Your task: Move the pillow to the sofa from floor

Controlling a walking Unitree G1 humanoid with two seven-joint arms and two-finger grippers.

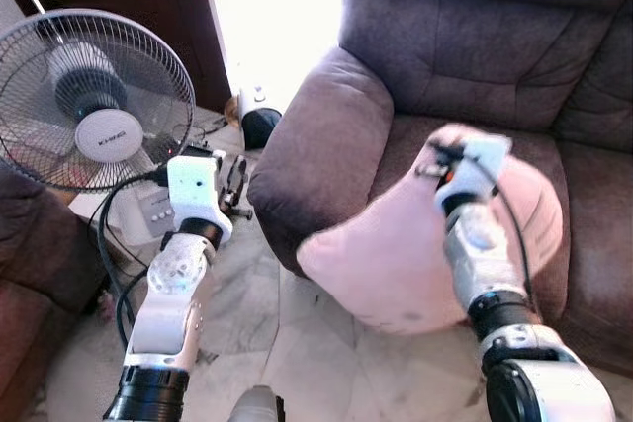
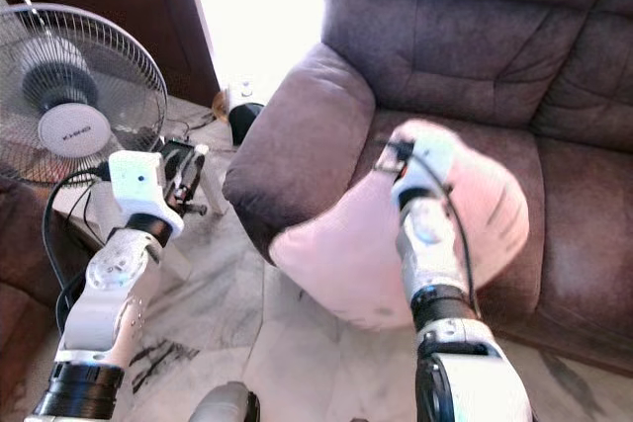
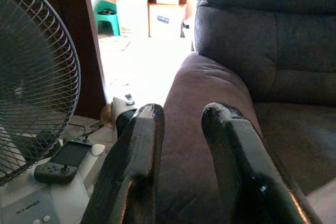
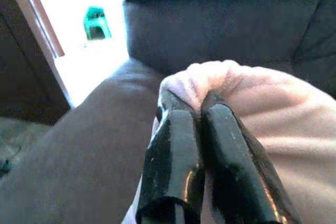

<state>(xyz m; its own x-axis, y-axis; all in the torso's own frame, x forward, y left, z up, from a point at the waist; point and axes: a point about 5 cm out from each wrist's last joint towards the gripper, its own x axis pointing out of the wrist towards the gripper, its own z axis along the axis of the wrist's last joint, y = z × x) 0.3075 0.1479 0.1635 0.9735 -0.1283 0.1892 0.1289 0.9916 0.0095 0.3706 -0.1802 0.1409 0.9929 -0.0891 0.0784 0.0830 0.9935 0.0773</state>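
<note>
Right gripper (image 4: 190, 109) is pinched closed on a bunched fold along the top edge of the pink pillow (image 1: 396, 254), the two black fingers (image 4: 173, 150) pressed together with fabric squeezed between them. The pillow hangs from that grip, over the front edge of the sofa (image 1: 465, 56) seat: its upper part lies against the seat cushion, its lower corner sticks out past the seat front above the marble floor (image 1: 257, 333), just beside the sofa's padded armrest (image 1: 312, 135). Whether the pillow's weight rests on the cushion cannot be told. The right arm reaches forward over the pillow, a black cable running along it. Left gripper (image 3: 181, 116) is held up beside the armrest, fingers apart by a narrow gap and holding nothing, pointing toward the armrest. A standing fan (image 1: 89, 96) is on the robot's left, with a small dark handheld device (image 3: 63, 161) lying on its white base. Behind the armrest a bright doorway (image 1: 267, 17) is washed out, with a green stool (image 3: 107, 14) beyond it.
</note>
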